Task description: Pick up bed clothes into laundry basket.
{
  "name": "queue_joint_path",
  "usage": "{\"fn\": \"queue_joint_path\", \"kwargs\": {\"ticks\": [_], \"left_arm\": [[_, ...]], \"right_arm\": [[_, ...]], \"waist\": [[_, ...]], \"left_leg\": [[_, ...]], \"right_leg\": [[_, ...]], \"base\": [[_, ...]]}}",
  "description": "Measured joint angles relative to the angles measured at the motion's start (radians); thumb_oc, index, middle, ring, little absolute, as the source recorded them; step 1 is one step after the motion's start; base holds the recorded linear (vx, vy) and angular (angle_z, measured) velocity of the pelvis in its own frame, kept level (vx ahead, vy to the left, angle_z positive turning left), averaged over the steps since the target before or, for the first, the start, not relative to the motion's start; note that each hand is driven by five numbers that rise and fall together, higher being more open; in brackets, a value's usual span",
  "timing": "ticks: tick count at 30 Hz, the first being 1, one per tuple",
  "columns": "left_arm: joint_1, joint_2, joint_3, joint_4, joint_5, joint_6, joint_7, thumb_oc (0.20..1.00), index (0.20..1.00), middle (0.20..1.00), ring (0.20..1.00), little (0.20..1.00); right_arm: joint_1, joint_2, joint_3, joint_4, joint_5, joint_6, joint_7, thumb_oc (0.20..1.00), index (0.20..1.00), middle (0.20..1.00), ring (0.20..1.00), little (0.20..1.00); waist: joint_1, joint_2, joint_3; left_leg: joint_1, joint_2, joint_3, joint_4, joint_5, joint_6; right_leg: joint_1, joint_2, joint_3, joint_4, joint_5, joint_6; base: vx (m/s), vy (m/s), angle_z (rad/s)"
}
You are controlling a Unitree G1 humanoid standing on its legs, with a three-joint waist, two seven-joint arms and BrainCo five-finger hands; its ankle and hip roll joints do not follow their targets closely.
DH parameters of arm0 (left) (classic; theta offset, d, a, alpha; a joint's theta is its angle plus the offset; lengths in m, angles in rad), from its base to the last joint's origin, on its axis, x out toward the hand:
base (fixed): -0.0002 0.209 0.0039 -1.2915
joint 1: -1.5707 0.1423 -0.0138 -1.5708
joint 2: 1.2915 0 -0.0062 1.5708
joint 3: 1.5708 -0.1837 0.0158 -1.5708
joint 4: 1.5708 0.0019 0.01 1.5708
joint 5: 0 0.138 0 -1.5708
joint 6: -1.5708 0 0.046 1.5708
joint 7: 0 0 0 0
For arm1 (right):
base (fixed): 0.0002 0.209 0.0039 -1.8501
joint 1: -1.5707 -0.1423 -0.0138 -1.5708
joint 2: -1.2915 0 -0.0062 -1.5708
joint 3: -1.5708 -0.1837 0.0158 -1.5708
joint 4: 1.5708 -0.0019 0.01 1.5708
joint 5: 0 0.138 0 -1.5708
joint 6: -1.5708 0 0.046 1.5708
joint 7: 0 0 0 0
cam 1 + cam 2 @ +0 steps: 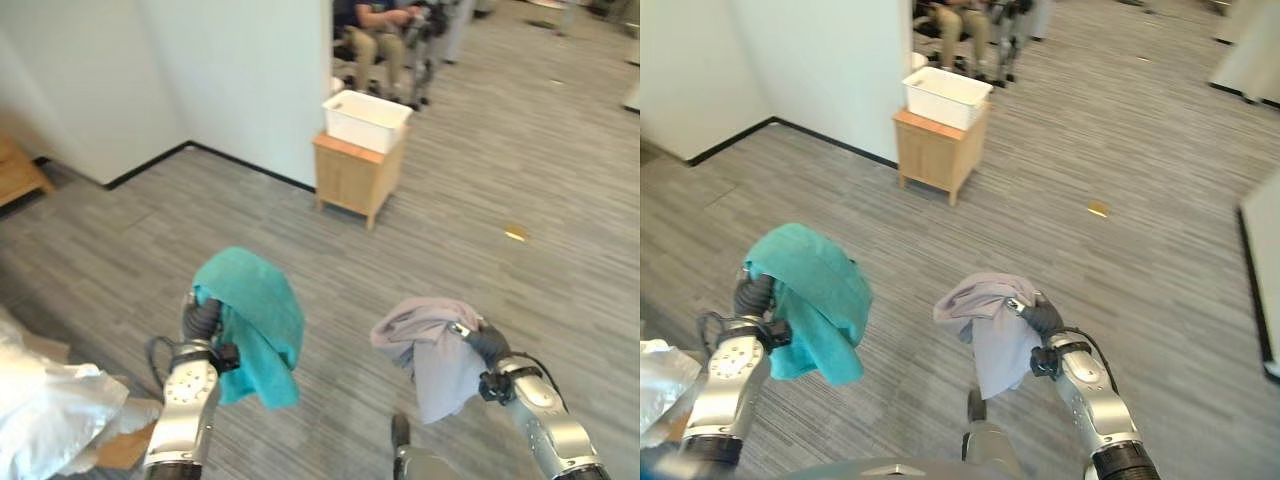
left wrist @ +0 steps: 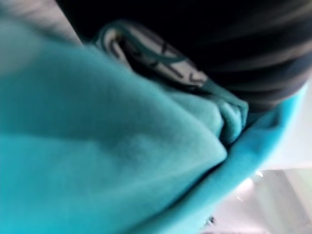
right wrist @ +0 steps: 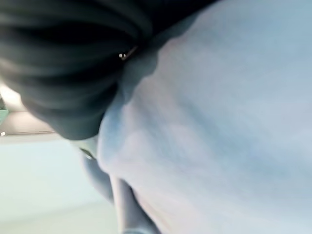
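Left robot hand (image 1: pixel 203 318) is on a teal cloth (image 1: pixel 258 320) and the right robot hand (image 1: pixel 487 343) on a grey cloth (image 1: pixel 432 350), lower middle of the frame, and either's fingers sit nearly closed on the cloth. Probably best to keep both raised off the floor while heading to the white basket (image 1: pixel 366 120) on the wooden cabinet (image 1: pixel 355 180), upper middle.

Grey plank floor (image 1: pixel 480 160) is stretching out ahead of me, running up to a white wall with a dark skirting. A small wooden cabinet (image 1: pixel 358 178) is standing on it beside the wall's corner, and a white laundry basket (image 1: pixel 366 119) is sitting on top of that. A small yellowish scrap (image 1: pixel 516 233) is lying on the floor off to my right.
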Motion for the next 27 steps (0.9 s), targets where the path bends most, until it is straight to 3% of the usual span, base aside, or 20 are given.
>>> {"fn": "queue_joint_path", "kwargs": {"ticks": [2,3,4,5,6,7,8,9,11,12,15,19,21,23,25,26,27], "left_arm": [[0.0,-0.004,0.0,0.001,-0.002,0.0,-0.008,0.2,0.2,0.2,0.2,0.2],[-0.062,0.001,-0.017,0.002,-0.018,-0.001,-0.027,0.2,0.2,0.2,0.2,0.2],[-0.098,0.008,-0.022,-0.005,-0.02,-0.01,-0.035,0.2,0.2,0.2,0.2,0.2],[-0.118,0.017,-0.024,-0.01,-0.031,-0.013,-0.042,0.2,0.2,0.2,0.2,0.2],[-0.126,0.026,-0.032,-0.012,-0.046,-0.014,-0.047,0.2,0.2,0.2,0.2,0.2],[-0.12,0.031,-0.042,-0.013,-0.054,-0.014,-0.051,0.2,0.2,0.2,0.2,0.2],[-0.115,0.034,-0.045,-0.013,-0.054,-0.014,-0.055,0.2,0.2,0.2,0.2,0.2],[-0.087,0.032,-0.098,-0.001,-0.055,-0.022,-0.082,0.2,0.2,0.2,0.2,0.2],[-0.044,0.02,-0.063,-0.016,-0.055,-0.021,-0.089,0.2,0.2,0.2,0.2,0.2],[0.003,0.007,-0.007,-0.039,-0.056,-0.022,-0.087,0.2,0.2,0.2,0.2,0.2],[0.165,-0.01,0.154,0.006,-0.07,-0.005,-0.06,0.2,0.2,0.2,0.2,0.2],[0.197,-0.007,0.176,0.023,-0.084,0.003,-0.041,0.2,0.2,0.2,0.2,0.2],[0.186,0.0,0.177,0.031,-0.074,0.003,-0.036,0.2,0.2,0.2,0.2,0.2],[0.174,0.012,0.181,0.033,-0.071,0.003,-0.018,0.2,0.2,0.2,0.2,0.2],[0.173,0.012,0.189,0.033,-0.063,0.0,-0.007,0.2,0.2,0.2,0.2,0.2],[0.157,0.011,0.19,0.035,-0.053,0.0,-0.002,0.2,0.2,0.2,0.2,0.2],[0.143,0.01,0.193,0.035,-0.052,0.0,-0.001,0.2,0.2,0.2,0.2,0.2]], "right_arm": [[-0.027,-0.007,0.0,0.01,0.0,0.004,0.004,0.2,0.2,0.2,0.2,0.2],[-0.044,-0.033,-0.034,0.011,0.002,-0.002,0.003,0.2,0.2,0.2,0.2,0.2],[-0.051,-0.037,-0.059,0.011,0.002,-0.002,-0.008,0.2,0.2,0.2,0.2,0.2],[-0.06,-0.028,-0.08,0.009,0.002,-0.004,-0.017,0.2,0.2,0.2,0.2,0.2],[-0.056,-0.019,-0.091,0.008,0.002,-0.008,-0.026,0.2,0.2,0.2,0.2,0.2],[-0.042,0.006,-0.114,0.004,0.002,-0.011,-0.029,0.2,0.2,0.2,0.2,0.2],[-0.037,0.014,-0.113,0.001,0.002,-0.016,-0.032,0.2,0.2,0.2,0.2,0.2],[0.028,-0.022,-0.109,-0.012,0.002,-0.036,-0.049,0.2,0.2,0.2,0.2,0.2],[0.034,-0.013,-0.117,-0.004,0.002,-0.035,-0.059,0.2,0.2,0.2,0.2,0.2],[0.05,0.005,-0.147,-0.004,0.002,-0.036,-0.07,0.2,0.2,0.2,0.2,0.2],[0.09,0.063,-0.269,-0.002,0.004,-0.035,-0.117,0.2,0.2,0.2,0.2,0.2],[0.094,0.063,-0.276,-0.001,0.003,-0.036,-0.134,0.2,0.2,0.2,0.2,0.2],[0.078,0.061,-0.274,0.001,0.001,-0.036,-0.133,0.2,0.2,0.2,0.2,0.2],[0.07,0.062,-0.274,0.004,-0.002,-0.035,-0.133,0.2,0.2,0.2,0.2,0.2],[0.08,0.063,-0.274,0.005,-0.004,-0.036,-0.13,0.2,0.2,0.2,0.2,0.2],[0.087,0.062,-0.275,-0.004,-0.004,-0.037,-0.13,0.2,0.2,0.2,0.2,0.2],[0.094,0.064,-0.275,-0.004,-0.004,-0.036,-0.13,0.2,0.2,0.2,0.2,0.2]], "waist": [[0.002,-0.002,0.003],[-0.024,-0.018,0.03],[-0.031,-0.042,0.06],[-0.04,-0.056,0.084],[-0.049,-0.073,0.096],[-0.06,-0.088,0.102],[-0.055,-0.082,0.103],[-0.057,0.027,0.086],[-0.061,0.03,0.065],[-0.062,0.035,0.028],[-0.057,0.052,0.024],[-0.046,0.07,0.037],[-0.05,0.083,0.053],[-0.055,0.091,0.077],[-0.061,0.1,0.099],[-0.068,0.128,0.124],[-0.078,0.135,0.137]], "left_leg": [[-0.065,0.021,0.022,0.136,0.028,0.0],[-0.242,0.024,0.069,0.415,0.147,0.041],[-0.332,0.034,0.13,0.502,0.134,0.036],[-0.388,0.051,0.2,0.502,0.125,0.039],[-0.424,0.057,0.265,0.46,0.122,0.036],[-0.437,0.045,0.334,0.302,0.121,0.026],[-0.451,0.022,0.352,0.218,0.123,0.026],[-0.31,-0.041,0.296,-0.15,0.215,0.034],[-0.329,-0.036,0.301,-0.155,0.214,0.036],[-0.356,-0.026,0.31,-0.171,0.214,0.036],[-0.337,-0.009,0.338,-0.193,0.236,0.057],[-0.326,-0.034,0.328,-0.207,0.236,0.069],[-0.321,-0.039,0.334,-0.208,0.238,0.089],[-0.302,-0.057,0.348,-0.204,0.221,0.113],[-0.297,-0.049,0.348,-0.205,0.2,0.119],[-0.297,-0.027,0.346,-0.22,0.196,0.124],[-0.301,-0.012,0.339,-0.239,0.194,0.121]], "right_leg": [[0.01,0.024,-0.005,0.04,-0.042,-0.057],[0.045,0.031,-0.026,0.019,-0.067,-0.088],[0.071,0.021,-0.051,-0.006,-0.072,-0.099],[0.106,0.018,-0.075,-0.038,-0.068,-0.11],[0.141,0.02,-0.088,-0.072,-0.064,-0.116],[0.187,0.029,-0.103,-0.139,-0.063,-0.091],[0.222,0.042,-0.103,-0.176,-0.083,-0.072],[0.111,-0.007,-0.156,0.142,-0.257,-0.03],[0.092,-0.012,-0.176,0.125,-0.257,-0.036],[0.071,-0.012,-0.195,0.096,-0.253,-0.033],[0.11,-0.012,-0.234,0.025,-0.206,-0.028],[0.114,-0.035,-0.241,0.037,-0.209,-0.014],[0.079,-0.074,-0.258,0.138,-0.236,0.031],[0.047,-0.108,-0.264,0.232,-0.237,0.041],[-0.032,-0.104,-0.24,0.353,-0.229,0.072],[-0.067,-0.081,-0.229,0.315,-0.235,0.079],[-0.083,-0.067,-0.229,0.246,-0.232,0.084]], "base": [[0.08,-0.38,0.4],[0.03,-0.486,0.68],[0.09,-0.434,0.94],[0.09,-0.164,0.61],[0.18,-0.15,0.47],[0.15,-0.112,0.21],[0.15,-0.113,0.01],[0.03,-0.027,-0.04],[-0.01,0.034,-0.02],[0.0,0.098,-0.1],[0.03,0.14,-0.06],[0.01,0.166,0.14],[0.07,0.234,0.08],[0.21,0.136,-0.11],[0.28,0.055,-0.27],[0.39,-0.058,-0.12],[0.28,-0.054,0.16]]}}
